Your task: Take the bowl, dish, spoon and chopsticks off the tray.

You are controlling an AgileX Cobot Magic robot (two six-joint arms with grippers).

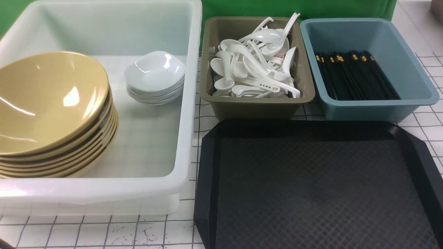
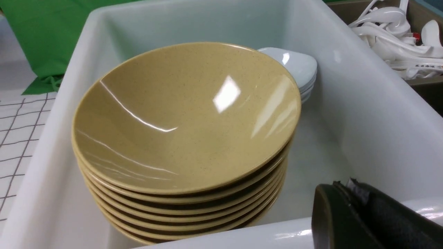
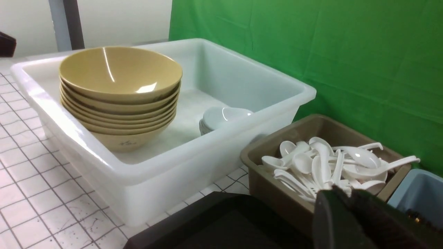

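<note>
A white tablecloth with a thin black grid [image 1: 104, 231] is covering the work surface, and a green fabric backdrop [image 3: 311, 52] is hanging behind it. A large translucent white plastic tub [image 1: 188, 103] is sitting on the robot's left side. Just beside it, to the right and nearer the robot, a large black rectangular plastic tray [image 1: 311, 186] with cut-off corners is lying flat, its diamond-textured surface showing. Behind the tray, a blue rectangular plastic bin [image 1: 398, 45] and an olive-brown rectangular plastic bin [image 1: 256, 107] are standing side by side, the olive one next to the tub.

Inside the tub, a wide, glossy mustard-yellow bowl [image 1: 45, 100] is topping a tilted stack of like bowls. Beside that stack, toward the tub's far right corner, a small glossy white dish [image 1: 155, 69] is lying on top of a short stack of the same dishes. White ceramic soup spoons [image 1: 256, 65] are lying heaped in the olive bin. Long black chopsticks [image 1: 356, 76] with gold bands are lying bundled in the blue bin.

The left gripper [image 2: 341, 188] is hovering in front of the tub's near rim, its dark fingers pressed together on nothing. The right gripper [image 3: 341, 199] is hanging near the olive bin; whether its fingers are parted cannot be told.
</note>
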